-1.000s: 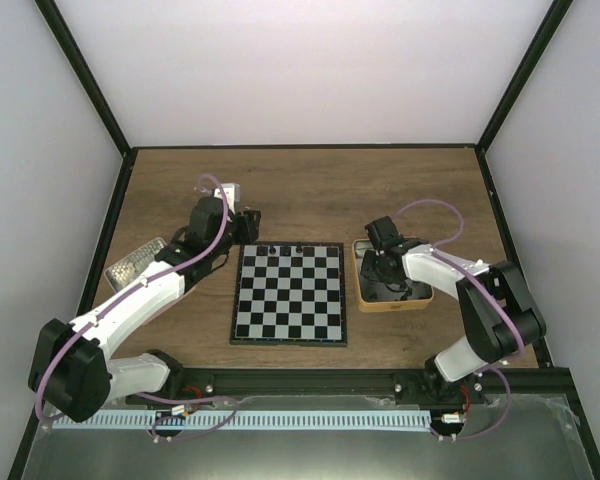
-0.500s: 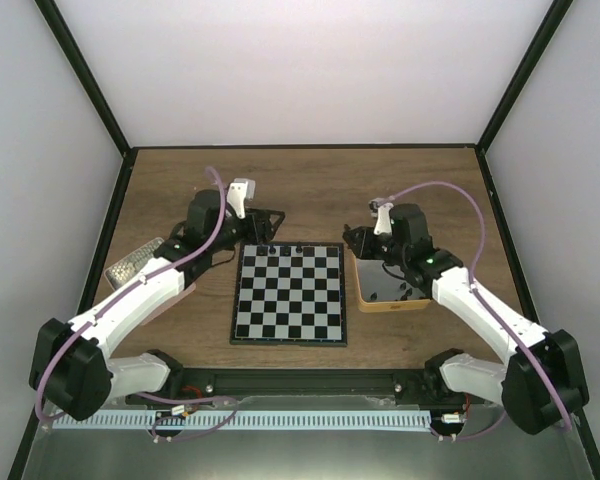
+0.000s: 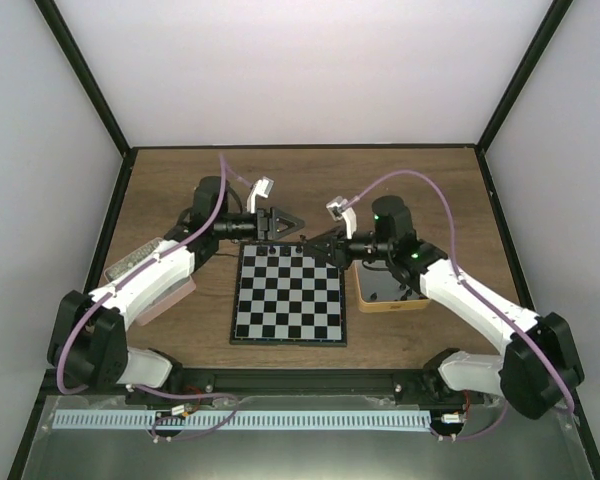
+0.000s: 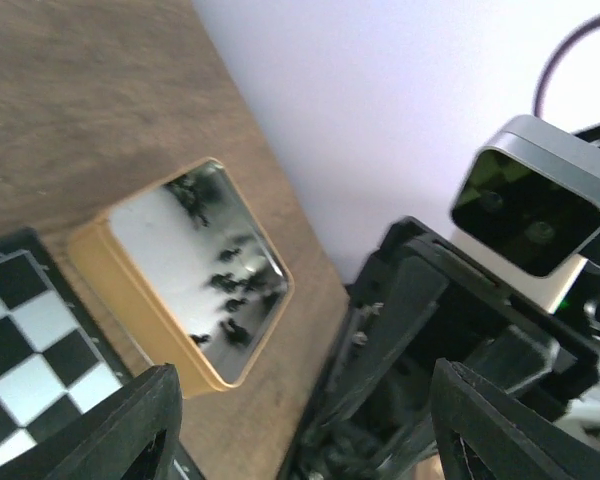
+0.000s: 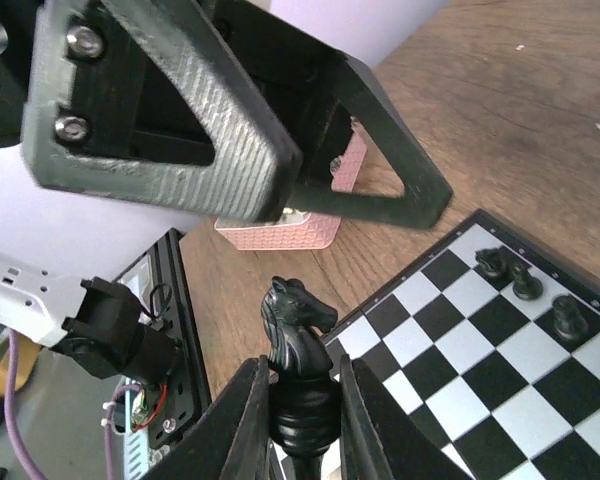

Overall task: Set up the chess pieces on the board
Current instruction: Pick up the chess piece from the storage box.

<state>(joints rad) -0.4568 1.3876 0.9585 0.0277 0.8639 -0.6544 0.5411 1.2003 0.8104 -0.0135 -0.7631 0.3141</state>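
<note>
The board (image 3: 288, 295) lies between my arms, with several black chess pieces (image 3: 270, 246) on its far row; they also show in the right wrist view (image 5: 512, 276). My right gripper (image 3: 316, 243) hangs over the board's far right corner, shut on a black knight (image 5: 298, 360) that stands upright between its fingers (image 5: 242, 425). My left gripper (image 3: 288, 224) is open and empty, held level above the board's far edge and facing the right gripper. More pieces (image 4: 230, 290) lie in the tan tin (image 4: 85, 262).
The tan tin (image 3: 363, 296) stands right of the board. A pink tray (image 3: 172, 297) lies left of the board under my left arm and shows in the right wrist view (image 5: 290, 228). Its grey inside holds light pieces.
My right gripper has lifted out of the tin with the knight and moved left to the board's far right corner. My left gripper has swung right along the board's far edge.
</note>
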